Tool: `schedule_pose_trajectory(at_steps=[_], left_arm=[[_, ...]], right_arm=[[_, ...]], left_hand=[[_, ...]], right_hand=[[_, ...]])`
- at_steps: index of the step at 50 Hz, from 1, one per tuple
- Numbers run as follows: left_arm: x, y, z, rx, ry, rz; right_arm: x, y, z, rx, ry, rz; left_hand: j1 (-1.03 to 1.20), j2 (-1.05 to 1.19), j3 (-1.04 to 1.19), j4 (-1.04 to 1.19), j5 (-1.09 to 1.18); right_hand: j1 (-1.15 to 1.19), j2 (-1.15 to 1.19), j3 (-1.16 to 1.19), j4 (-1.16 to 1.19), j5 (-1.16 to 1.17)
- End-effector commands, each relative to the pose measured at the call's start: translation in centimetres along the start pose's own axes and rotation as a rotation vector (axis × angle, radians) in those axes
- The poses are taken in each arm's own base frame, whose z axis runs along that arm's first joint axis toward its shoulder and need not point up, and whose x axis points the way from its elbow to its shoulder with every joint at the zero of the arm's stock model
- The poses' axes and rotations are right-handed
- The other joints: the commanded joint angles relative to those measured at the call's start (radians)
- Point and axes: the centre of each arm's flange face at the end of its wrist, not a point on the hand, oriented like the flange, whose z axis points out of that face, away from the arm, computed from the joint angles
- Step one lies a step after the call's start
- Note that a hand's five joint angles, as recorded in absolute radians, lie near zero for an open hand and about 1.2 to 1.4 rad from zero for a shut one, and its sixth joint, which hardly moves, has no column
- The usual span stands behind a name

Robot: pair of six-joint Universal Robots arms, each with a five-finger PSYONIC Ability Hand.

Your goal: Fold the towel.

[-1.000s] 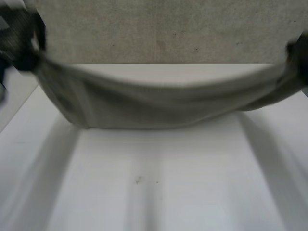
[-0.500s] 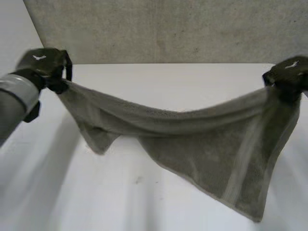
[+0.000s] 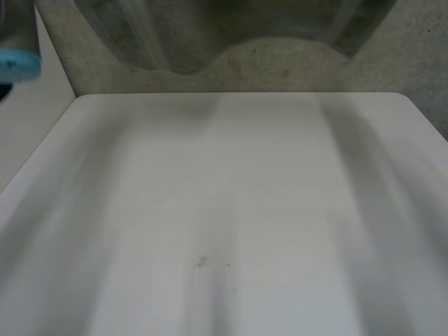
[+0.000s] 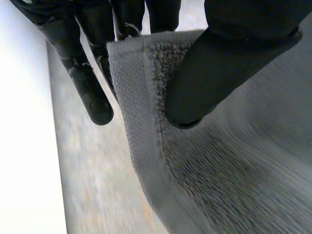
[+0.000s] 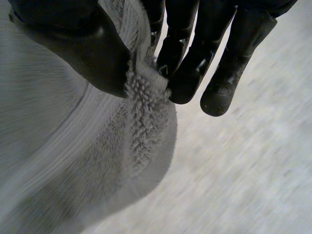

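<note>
Item one: towel, grey-green; we log it at the top of the frame, raised clear of the white table.
Item two: left hand, thumb clamping the towel's hemmed edge against the fingers.
Item three: right hand, thumb and fingers pinching the towel's fluffy edge.
Item four: left arm's blue cap, upper left.

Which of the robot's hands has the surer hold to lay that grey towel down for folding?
Probably the left hand: its thumb lies well in on the grey terry towel. The right hand seems to pinch only the towel's very edge.
</note>
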Motion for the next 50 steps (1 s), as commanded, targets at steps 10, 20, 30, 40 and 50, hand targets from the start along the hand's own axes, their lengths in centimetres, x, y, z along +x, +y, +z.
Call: schedule_pose_trajectory(at_steps=[10,20,30,40,50], left_arm=[[-0.1,17.0,-19.6,-0.743,0.127,0.043],[-0.2,18.2,-28.0,-0.942,0.186,0.037],[-0.6,15.6,-28.5,-0.935,0.183,0.041],[-2.7,9.2,-27.0,-0.888,0.141,0.089],[-1.7,2.4,-29.2,-0.824,0.343,0.148]], right_arm=[[-10.4,16.0,-16.8,-0.718,-0.548,-0.022],[-11.0,18.5,-22.6,-0.831,-0.627,-0.114],[-6.8,17.0,-22.1,-0.834,-0.505,-0.106],[-3.4,10.7,-23.3,-0.832,-0.511,-0.211],[1.5,8.5,-24.6,-0.929,-0.561,-0.467]], left_hand=[[0.205,0.178,0.179,0.178,0.193],[0.205,0.178,0.179,0.178,0.193],[0.205,0.178,0.179,0.178,0.193],[0.205,0.178,0.179,0.178,0.193],[0.205,0.178,0.179,0.178,0.193]], right_hand=[[0.054,0.06,0.052,0.055,0.046],[0.054,0.06,0.052,0.055,0.046],[0.054,0.06,0.052,0.055,0.046],[0.054,0.06,0.052,0.055,0.046],[0.054,0.06,0.052,0.055,0.046]])
